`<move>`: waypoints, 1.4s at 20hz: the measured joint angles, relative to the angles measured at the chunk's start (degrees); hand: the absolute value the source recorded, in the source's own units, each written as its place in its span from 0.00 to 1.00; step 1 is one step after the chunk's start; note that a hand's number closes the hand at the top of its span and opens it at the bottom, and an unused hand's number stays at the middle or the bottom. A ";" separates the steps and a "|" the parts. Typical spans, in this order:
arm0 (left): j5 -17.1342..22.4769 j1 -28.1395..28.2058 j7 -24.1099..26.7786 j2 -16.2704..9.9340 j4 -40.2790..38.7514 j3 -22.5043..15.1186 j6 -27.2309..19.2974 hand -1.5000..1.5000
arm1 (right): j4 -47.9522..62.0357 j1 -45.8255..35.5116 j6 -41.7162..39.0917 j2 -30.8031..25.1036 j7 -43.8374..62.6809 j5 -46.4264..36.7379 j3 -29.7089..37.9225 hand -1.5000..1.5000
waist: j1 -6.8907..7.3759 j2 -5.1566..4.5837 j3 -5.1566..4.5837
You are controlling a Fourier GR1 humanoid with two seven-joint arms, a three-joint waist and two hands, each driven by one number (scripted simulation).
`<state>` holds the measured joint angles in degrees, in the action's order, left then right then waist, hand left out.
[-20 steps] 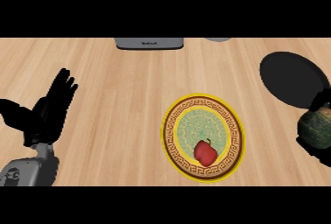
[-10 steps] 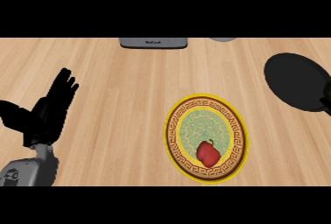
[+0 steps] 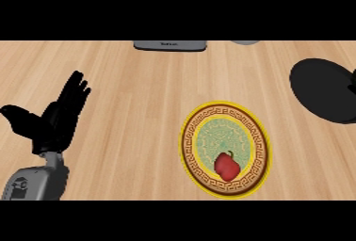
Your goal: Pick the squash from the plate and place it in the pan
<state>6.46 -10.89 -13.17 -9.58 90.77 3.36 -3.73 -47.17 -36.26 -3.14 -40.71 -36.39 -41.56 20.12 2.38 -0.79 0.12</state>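
Wooden table point(image 3: 139, 84) with a plate, a dark pan and one resting hand.

The round plate point(image 3: 226, 148), with yellow rim and a brown key-pattern band, lies right of the centre. A red pepper-like fruit point(image 3: 227, 166) lies on the plate's lower part, at about 6 o'clock of it. The black pan point(image 3: 323, 89) lies at 2 o'clock from the plate, apart from it, cut by the right edge. The left hand point(image 3: 59, 117) shows at 9 o'clock, fingers straight and up, thumb spread; its grey forearm point(image 3: 36, 181) enters from below. A grey flat object point(image 3: 171, 45) lies at 12 o'clock, at the table's far edge.
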 measured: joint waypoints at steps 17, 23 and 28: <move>-0.41 -1.73 0.00 0.87 -0.50 -0.77 0.22 0.50 | 33.52 -10.07 10.15 2.13 -5.47 -7.02 -1.44 0.00 | 2.17 -1.15 0.21; -0.31 -1.73 -0.23 0.79 -0.28 -0.73 0.43 0.50 | 37.69 -10.49 5.78 0.43 -8.76 -6.02 -0.10 0.00 | 2.14 -1.24 0.34; -0.09 -1.60 -0.37 0.69 -0.05 -0.42 0.50 0.50 | 39.74 -11.47 0.01 -1.07 -12.25 -0.70 5.09 0.00 | 1.77 -1.17 0.40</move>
<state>6.37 -12.48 -13.54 -8.89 90.72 2.94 -3.23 -7.44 -47.72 -3.13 -41.77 -48.64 -42.26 25.22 4.15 -1.96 0.52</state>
